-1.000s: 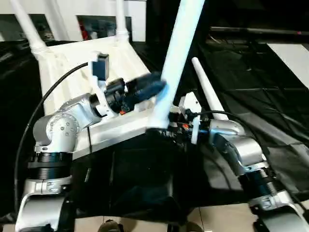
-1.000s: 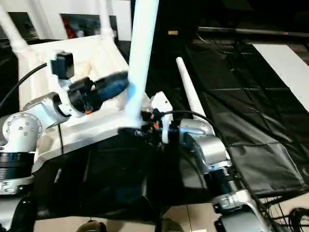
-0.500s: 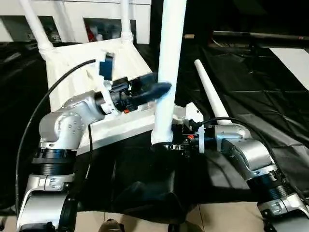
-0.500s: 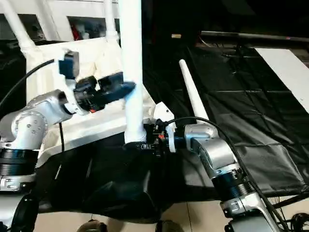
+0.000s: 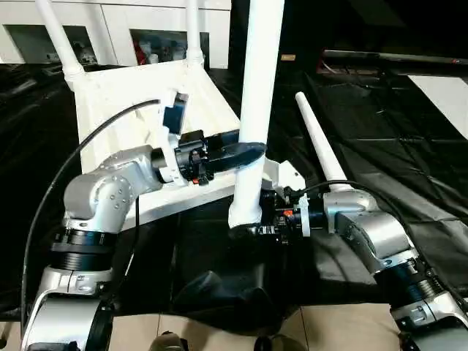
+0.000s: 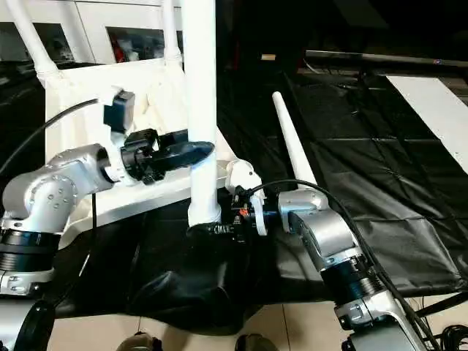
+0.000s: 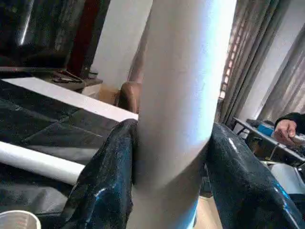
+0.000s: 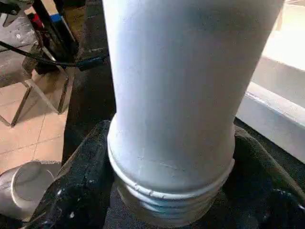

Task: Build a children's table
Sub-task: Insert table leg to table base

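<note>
Leg stands upright, left gripper pinching mid-shaft, right gripper clamping its threaded base; uneven release risks toppling it.

Black sheeting over floor, white glass-door cabinet behind, beige tiles

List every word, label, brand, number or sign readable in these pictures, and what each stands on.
None can be read. The upright leg, the tabletop, the loose leg and both arms are unmarked. Small items behind the cabinet's glass doors are too small to read.
</note>
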